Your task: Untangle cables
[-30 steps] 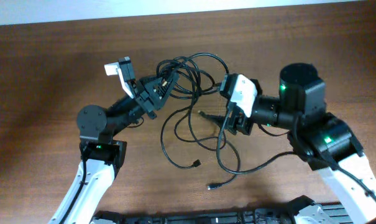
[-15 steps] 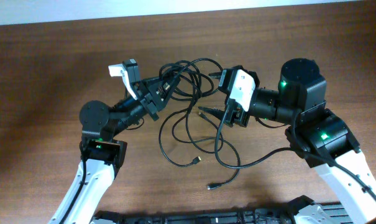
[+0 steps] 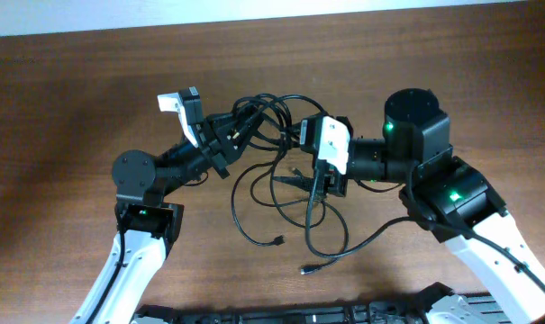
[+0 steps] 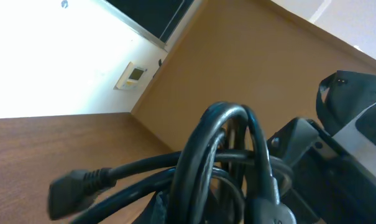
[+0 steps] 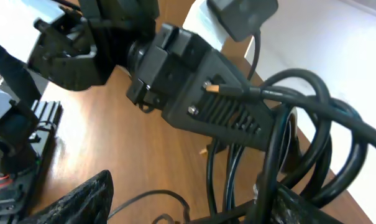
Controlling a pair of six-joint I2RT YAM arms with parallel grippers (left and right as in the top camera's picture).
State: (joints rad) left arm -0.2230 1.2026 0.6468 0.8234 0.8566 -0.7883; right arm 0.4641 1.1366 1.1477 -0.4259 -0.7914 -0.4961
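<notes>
Over the brown wooden tabletop [image 3: 74,108], from overhead, I see a knot of thin black cables [image 3: 270,110] held at my left gripper [image 3: 233,124], its fingers clamped on strands. My right gripper [image 3: 290,178] sits just right of it, slack loops lying nearby. Left wrist: cables [image 4: 222,143] bunch against the lens, fingers hidden. Right wrist: fingers [image 5: 76,200] spread wide, cables [image 5: 281,137] hanging between them, left gripper [image 5: 203,93] just beyond.

Thin black flexible cables [image 3: 258,112] are seen knotted together over the brown wooden table [image 3: 74,99], loose loops being trailed nearward to small plug ends [image 3: 279,239].
</notes>
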